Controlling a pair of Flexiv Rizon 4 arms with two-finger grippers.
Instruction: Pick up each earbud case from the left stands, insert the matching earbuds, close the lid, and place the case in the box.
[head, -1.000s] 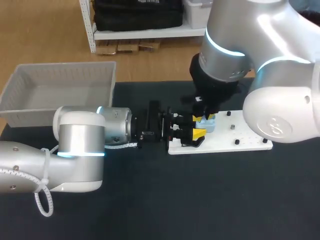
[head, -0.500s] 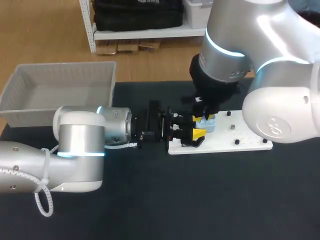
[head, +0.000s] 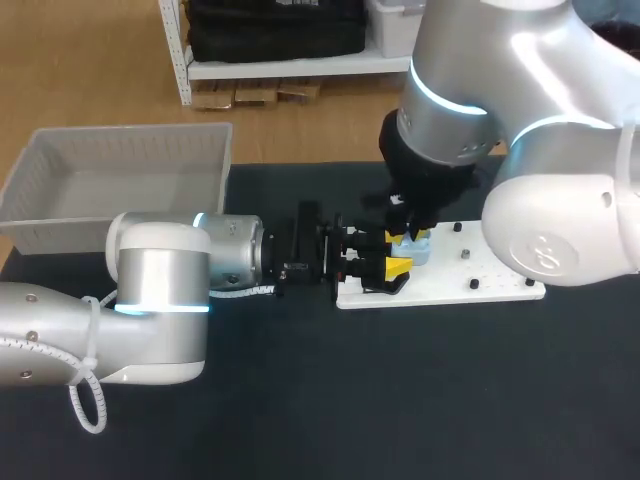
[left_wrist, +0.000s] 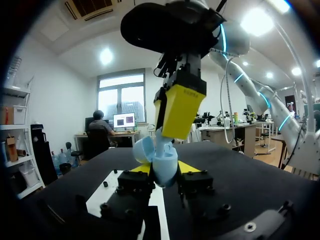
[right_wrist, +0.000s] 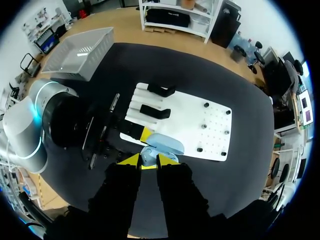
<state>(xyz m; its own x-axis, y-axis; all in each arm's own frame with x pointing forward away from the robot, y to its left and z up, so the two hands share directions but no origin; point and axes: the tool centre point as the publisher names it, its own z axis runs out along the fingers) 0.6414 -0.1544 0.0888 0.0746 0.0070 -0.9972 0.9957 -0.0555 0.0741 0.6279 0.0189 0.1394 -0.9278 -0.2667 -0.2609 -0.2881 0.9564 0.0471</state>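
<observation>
Left wrist view: pale blue earbud case (left_wrist: 164, 166), lid open.

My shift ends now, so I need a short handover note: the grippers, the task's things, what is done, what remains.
Left gripper: shut on the blue earbud case, lid open, above the white board.
Right gripper: directly over the open case; part shut on an earbud.
Done: case picked up and opened.
Left: finish inserting the earbuds (one visible in the right gripper), close the lid, place the case in the box.
</observation>
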